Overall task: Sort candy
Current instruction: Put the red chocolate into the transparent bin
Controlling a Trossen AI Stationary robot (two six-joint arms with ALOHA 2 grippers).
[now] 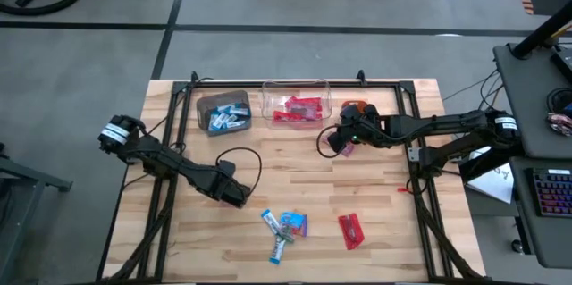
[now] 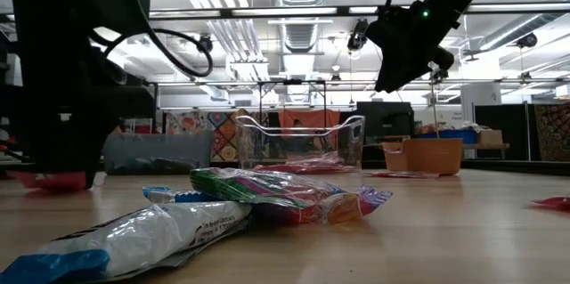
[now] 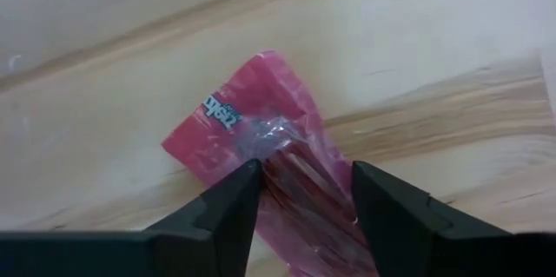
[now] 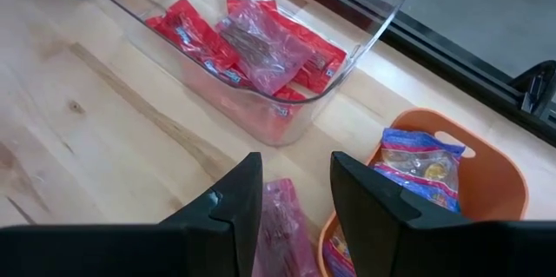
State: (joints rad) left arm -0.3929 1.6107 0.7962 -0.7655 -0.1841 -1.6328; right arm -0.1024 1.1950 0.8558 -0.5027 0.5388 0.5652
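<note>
A red candy (image 3: 252,125) lies flat on the wooden table, left of centre. My left gripper (image 3: 304,177) points down over it, open, one finger on each side of its middle; in the low view the candy (image 2: 40,180) shows just under that gripper (image 2: 58,166). My right gripper (image 4: 295,168) hangs open, well above the table, in front of the orange bin (image 4: 512,173). A pink candy (image 4: 282,225) lies on the table below it. More candy lies near the front edge: two blue-and-white (image 1: 271,222), one multicoloured (image 1: 294,223), one red (image 1: 351,230). My left gripper comes down from above with its fingertips (image 3: 243,181) low over the red candy's middle (image 3: 295,160), lying across its length. Whether they touch the wrapper I cannot tell. The candy lies flat on the table.
Along the far edge stand a dark grey bin (image 1: 204,106) with blue-and-white candy, a clear bin (image 4: 382,16) with red candy and the orange bin (image 1: 357,104) with colourful candy. A black frame (image 1: 183,97) and cables border the table. Bare wood lies between the arms.
</note>
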